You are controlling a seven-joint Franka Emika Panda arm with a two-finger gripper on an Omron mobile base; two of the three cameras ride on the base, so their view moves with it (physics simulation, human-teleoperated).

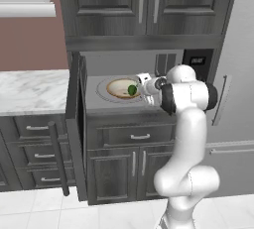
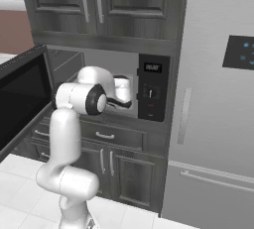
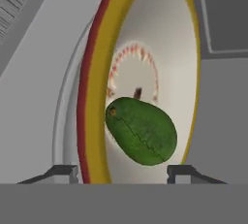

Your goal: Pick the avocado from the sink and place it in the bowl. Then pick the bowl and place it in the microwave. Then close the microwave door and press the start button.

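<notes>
Hand view shows the avocado (image 3: 141, 131) lying in the bowl (image 3: 94, 102). Jaws stand wide, apart from the rim. Bowl rests on the microwave (image 1: 94, 105) turntable.

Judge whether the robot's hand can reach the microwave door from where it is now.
Probably yes. The hand sits inside the microwave at the bowl, so it must back out first; the microwave door stands wide open to its left, nothing blocking.
</notes>
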